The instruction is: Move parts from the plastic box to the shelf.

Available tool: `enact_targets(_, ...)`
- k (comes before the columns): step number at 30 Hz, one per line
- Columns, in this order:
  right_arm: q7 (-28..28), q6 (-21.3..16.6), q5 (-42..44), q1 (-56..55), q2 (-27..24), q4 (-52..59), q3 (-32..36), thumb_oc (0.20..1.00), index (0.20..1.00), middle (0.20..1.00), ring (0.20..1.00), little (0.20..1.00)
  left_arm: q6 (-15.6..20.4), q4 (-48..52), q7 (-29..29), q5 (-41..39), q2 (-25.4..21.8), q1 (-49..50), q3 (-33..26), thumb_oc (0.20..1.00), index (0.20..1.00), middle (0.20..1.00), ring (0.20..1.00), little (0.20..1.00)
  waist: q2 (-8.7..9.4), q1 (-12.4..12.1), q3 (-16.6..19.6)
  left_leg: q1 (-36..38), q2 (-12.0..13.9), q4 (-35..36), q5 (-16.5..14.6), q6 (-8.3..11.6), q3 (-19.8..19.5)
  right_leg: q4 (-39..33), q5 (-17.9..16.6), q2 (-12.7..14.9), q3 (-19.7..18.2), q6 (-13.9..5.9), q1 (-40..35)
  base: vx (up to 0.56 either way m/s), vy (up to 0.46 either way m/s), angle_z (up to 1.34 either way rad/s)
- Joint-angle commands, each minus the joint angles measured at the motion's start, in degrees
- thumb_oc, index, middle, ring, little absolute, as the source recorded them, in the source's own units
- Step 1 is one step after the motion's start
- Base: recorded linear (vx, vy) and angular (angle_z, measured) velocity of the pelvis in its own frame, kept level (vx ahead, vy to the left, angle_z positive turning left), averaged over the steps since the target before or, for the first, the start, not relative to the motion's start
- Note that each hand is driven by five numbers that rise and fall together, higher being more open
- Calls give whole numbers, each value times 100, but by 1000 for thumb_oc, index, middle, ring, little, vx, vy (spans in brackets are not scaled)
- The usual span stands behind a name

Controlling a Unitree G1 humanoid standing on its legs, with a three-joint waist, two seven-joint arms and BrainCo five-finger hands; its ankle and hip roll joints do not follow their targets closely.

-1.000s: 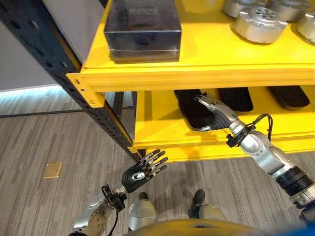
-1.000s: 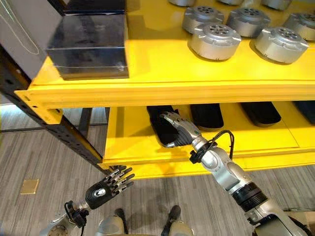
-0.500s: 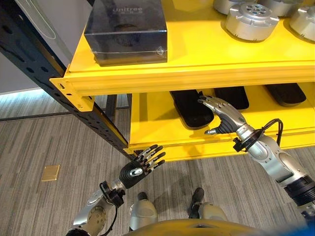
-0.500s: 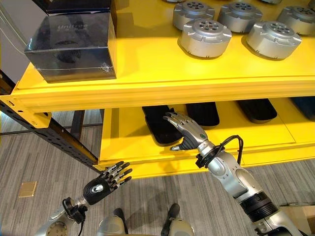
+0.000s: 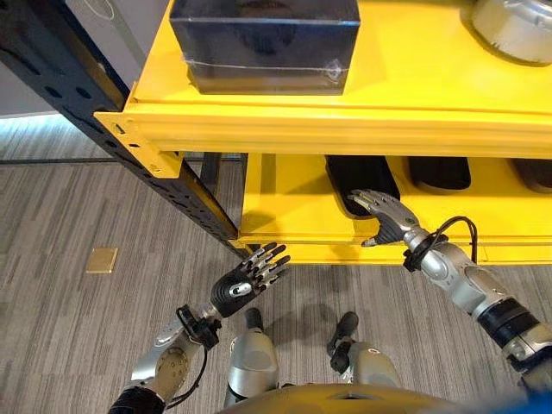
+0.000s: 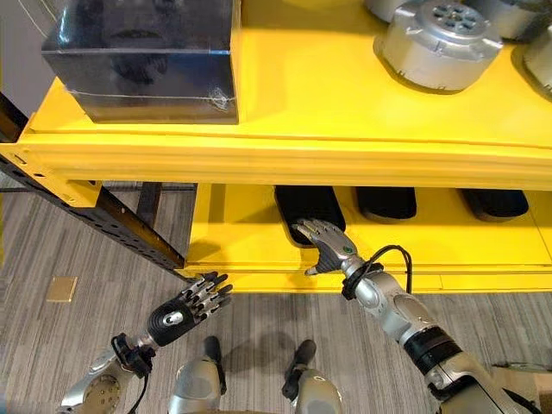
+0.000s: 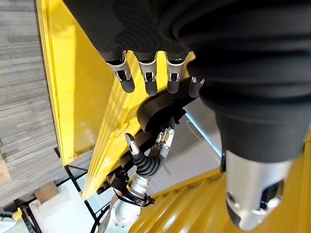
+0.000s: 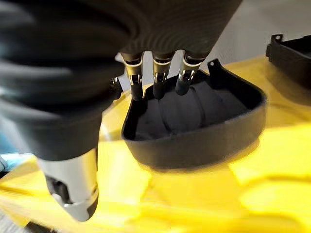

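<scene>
Black part (image 6: 309, 207), a shallow moulded shell, lies on the lower level of the yellow shelf (image 5: 285, 211) near its front edge, and nothing is gripping it. The robot's right hand (image 6: 325, 245) hangs just in front of it with fingers straight and spread, holding nothing; in the right wrist view the fingertips (image 8: 158, 90) sit over the shell's open inside, and whether they touch it I cannot tell. The left hand (image 5: 246, 283) is nearest of all, low over the grey floor (image 5: 78, 224) to the left of the shelf, fingers relaxed and empty.

The open right hand is still coming down to grasp this part. To its right on the same level lie two more black parts (image 6: 386, 203) of the same kind, well spaced, which suggests several placements are behind.

Farther up, the top level carries a dark lidded box (image 5: 263, 39) on the left and round silver motor housings (image 6: 440, 30) on the right.

How much is left cannot be judged, as the plastic box that supplies the parts cannot be found here. The top level's front beam hides the far ends of the black parts, and the frame edge cuts off the rightmost housings.
</scene>
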State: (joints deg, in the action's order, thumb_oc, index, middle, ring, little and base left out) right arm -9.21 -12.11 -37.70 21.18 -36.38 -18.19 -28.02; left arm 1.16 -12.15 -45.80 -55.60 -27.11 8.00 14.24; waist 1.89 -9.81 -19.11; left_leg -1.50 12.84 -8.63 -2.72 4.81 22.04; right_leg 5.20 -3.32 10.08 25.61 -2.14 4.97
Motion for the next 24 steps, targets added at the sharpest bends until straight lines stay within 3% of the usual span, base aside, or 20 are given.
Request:
enact_targets(1,-366,145,-179,488,32,48,-139,1000,1000,1000,1000,1000,54,335,77,-15,-116,-29,70,1000,1000,1000,1000,1000,-43,-171,77,-393,49,-280,132,-207,-296,901,686,683,2,-738,-190,-44,6,12)
enact_targets(4,-818,644,-60,919,134,-507,-229,1000,1000,1000,1000,1000,90,394,340,-72,-192,-287,96,1000,1000,1000,1000,1000,-123,-264,-129,-614,53,-323,169,-187,-348,1000,705,712,49,-713,-12,-85,10,10)
enact_targets(10,-1517,984,-149,1632,139,-1119,-245,1000,1000,1000,1000,1000,114,493,596,-265,-287,-685,223,1000,1000,1000,1000,1000,-271,-355,-426,-986,65,-391,243,-168,-447,1238,738,784,79,-668,345,-104,16,6)
enact_targets(13,-1444,1235,-105,1834,112,-1312,-253,1000,1000,1000,1000,1000,129,511,663,-310,-296,-795,291,1000,1000,1000,1000,1000,-307,-381,-501,-1082,59,-419,252,-164,-478,1311,751,816,94,-660,441,-55,11,7)
enact_targets(16,-1368,1742,39,1990,106,-1719,-381,1000,1000,1000,1000,1000,113,552,688,-347,-274,-866,339,1000,1000,1000,1000,1000,-360,-407,-584,-1151,57,-432,269,-165,-475,1423,794,840,108,-628,544,-54,37,9)
enact_targets(24,-659,1466,-86,1805,126,-1633,-523,1000,1000,1000,1000,1000,51,600,586,-290,-262,-821,252,1000,1000,1000,1000,1000,-271,-372,-671,-1095,74,-413,246,-155,-397,1476,819,846,116,-632,566,-25,-12,0)
